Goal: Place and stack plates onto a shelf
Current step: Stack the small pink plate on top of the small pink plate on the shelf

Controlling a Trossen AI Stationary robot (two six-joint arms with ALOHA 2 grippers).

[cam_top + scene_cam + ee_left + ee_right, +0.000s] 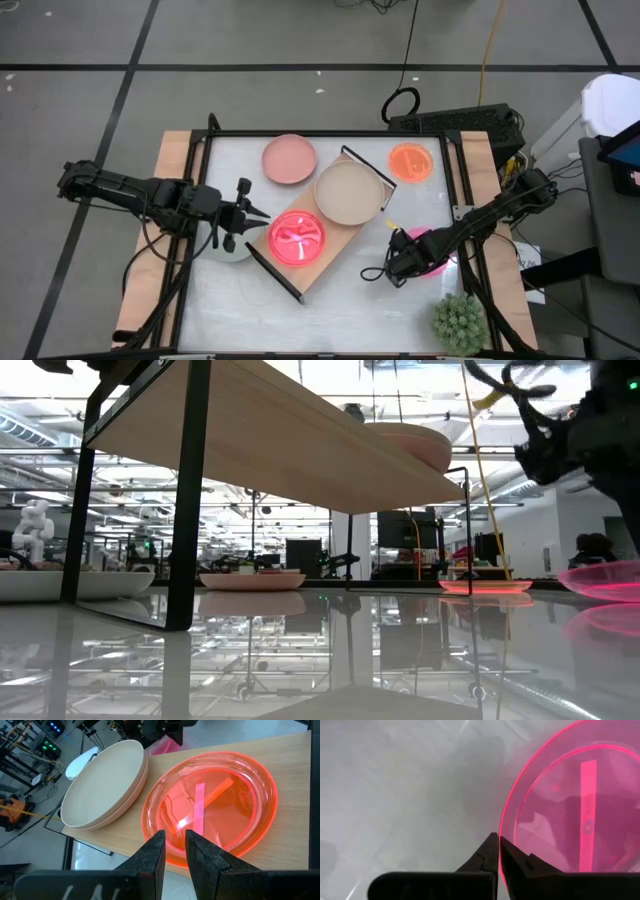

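The light-wood shelf [330, 262] stands slantwise mid-table. A neon pink plate [297, 238] and a beige plate [348, 192] lie flat on its board. My left gripper [174, 840] hovers just over the neon plate's [215, 805] near rim, open by a narrow gap, touching nothing. My right gripper [498, 842] is at the table's right, shut on a second neon pink plate [437, 255]. A dusty pink plate [290, 158] and an orange plate [410, 160] rest on the table behind the shelf. A pale grey plate [226, 250] lies under my left wrist. My right gripper pinches the second neon pink plate at its rim [502, 857], on the plate's left side, one finger inside the rim and one outside. The fingers come from above, pointing down. Whether the plate is clear of the table, I cannot tell.
A spiky green plant [460, 320] stands at the near right corner, close to my right arm. Black frame rails [330, 133] border the white tabletop. The shelf's black legs [185, 520] reach down to the table. Bare tabletop shows on the near side, in front of the shelf.
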